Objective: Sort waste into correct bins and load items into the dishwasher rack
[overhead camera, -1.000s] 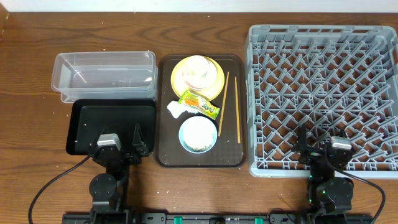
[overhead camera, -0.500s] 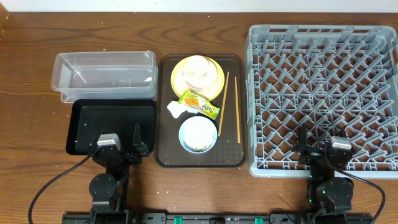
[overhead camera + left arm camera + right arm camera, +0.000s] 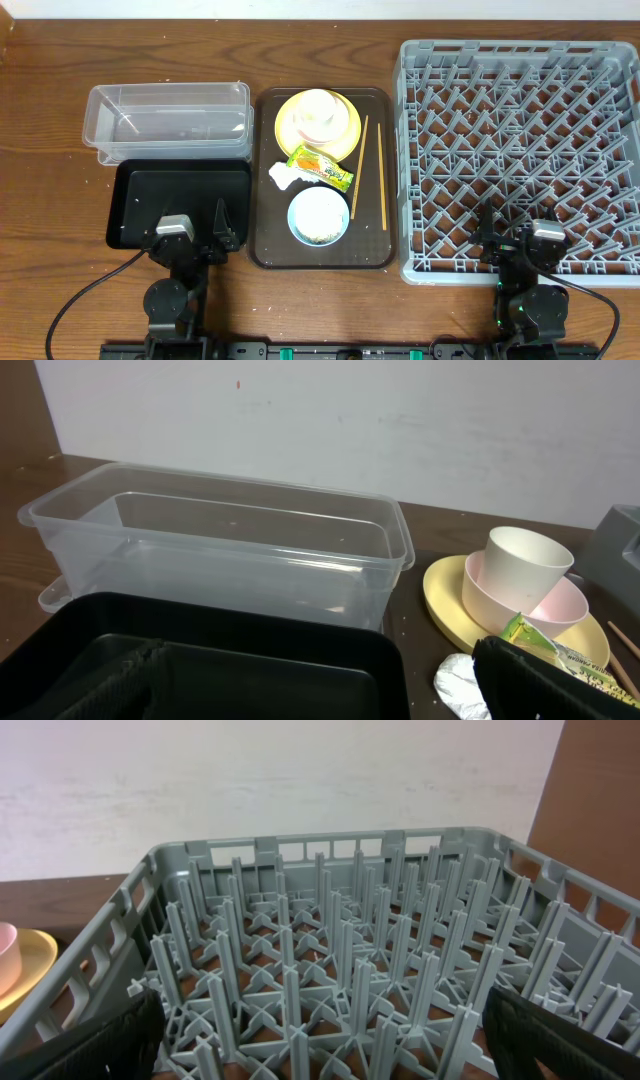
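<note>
On the brown tray (image 3: 262,255) a yellow plate (image 3: 285,128) carries a pale bowl (image 3: 520,610) with a white cup (image 3: 528,565) in it. A yellow-green wrapper (image 3: 320,168), a white tissue (image 3: 283,176), a light blue bowl (image 3: 319,217) and two chopsticks (image 3: 381,175) lie nearer the front. The clear tub (image 3: 165,120) and black tray (image 3: 180,200) stand to the left, the grey rack (image 3: 520,150) to the right. My left gripper (image 3: 190,228) hangs open over the black tray's (image 3: 220,660) near edge. My right gripper (image 3: 515,235) is open above the rack's (image 3: 340,950) front pegs. Neither holds anything.
The clear tub (image 3: 230,550) is empty and sits just behind the black tray. A pale wall runs along the table's far edge. Bare wooden tabletop shows to the left of the tub and in front of the brown tray.
</note>
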You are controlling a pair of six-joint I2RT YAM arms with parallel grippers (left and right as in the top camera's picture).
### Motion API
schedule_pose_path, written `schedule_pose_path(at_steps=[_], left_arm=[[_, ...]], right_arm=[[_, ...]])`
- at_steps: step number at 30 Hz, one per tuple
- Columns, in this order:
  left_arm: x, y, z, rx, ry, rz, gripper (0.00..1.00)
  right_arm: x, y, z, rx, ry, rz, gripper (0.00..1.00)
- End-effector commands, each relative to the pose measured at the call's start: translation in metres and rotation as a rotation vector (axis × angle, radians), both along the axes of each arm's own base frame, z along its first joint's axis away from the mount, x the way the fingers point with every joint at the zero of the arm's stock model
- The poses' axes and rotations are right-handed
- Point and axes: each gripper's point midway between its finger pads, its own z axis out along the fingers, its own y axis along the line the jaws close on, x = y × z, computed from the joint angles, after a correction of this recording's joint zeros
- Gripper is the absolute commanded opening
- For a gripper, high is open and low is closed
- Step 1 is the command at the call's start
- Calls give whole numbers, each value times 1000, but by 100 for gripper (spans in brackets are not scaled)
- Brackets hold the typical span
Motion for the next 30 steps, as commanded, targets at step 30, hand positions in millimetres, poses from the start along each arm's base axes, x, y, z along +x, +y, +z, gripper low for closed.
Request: schedule_pose_path(at_steps=[30], left_arm=[[-17,-15,47,-71,17,-82,98]], right_arm=[[0,1,-1,6,0,3,99]])
